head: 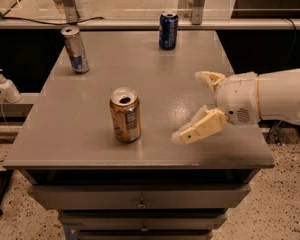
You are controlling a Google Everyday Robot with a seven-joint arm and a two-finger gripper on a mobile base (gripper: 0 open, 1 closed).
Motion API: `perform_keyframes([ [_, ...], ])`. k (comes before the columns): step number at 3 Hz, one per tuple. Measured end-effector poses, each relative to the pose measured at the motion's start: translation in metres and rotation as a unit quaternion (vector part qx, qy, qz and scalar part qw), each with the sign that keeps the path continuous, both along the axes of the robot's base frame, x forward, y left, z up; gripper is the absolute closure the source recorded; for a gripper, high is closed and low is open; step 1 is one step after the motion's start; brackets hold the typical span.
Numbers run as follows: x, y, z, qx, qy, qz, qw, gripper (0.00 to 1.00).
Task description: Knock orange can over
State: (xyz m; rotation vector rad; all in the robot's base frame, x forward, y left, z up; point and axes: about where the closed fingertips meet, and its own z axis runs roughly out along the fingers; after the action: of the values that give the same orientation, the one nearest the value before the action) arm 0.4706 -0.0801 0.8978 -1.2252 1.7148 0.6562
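Note:
The orange can (125, 115) stands upright near the front middle of the grey table (155, 69), its silver top open and its whitish label panel facing front right. My gripper (189, 106) comes in from the right over the table's front right part, its cream fingers (199, 128) spread open and empty. It is to the right of the can and apart from it, with the nearer fingertip roughly a can's width away.
A slim silver-and-blue can (75, 50) stands at the back left of the table and a dark blue can (168, 30) at the back middle. A white pump bottle (7, 86) sits on a ledge to the left. Drawers (140, 202) are under the tabletop.

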Motion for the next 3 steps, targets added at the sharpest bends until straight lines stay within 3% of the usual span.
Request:
perform_keyframes([
  [1,0.0,0.039,0.005,0.097,-0.032,0.038,0.9941,0.0],
  [2,-0.006,0.074,0.006,0.162,-0.043,0.074,0.9832,0.0],
  [3,-0.016,0.1,-0.002,0.192,-0.035,0.1,0.9756,0.0],
])
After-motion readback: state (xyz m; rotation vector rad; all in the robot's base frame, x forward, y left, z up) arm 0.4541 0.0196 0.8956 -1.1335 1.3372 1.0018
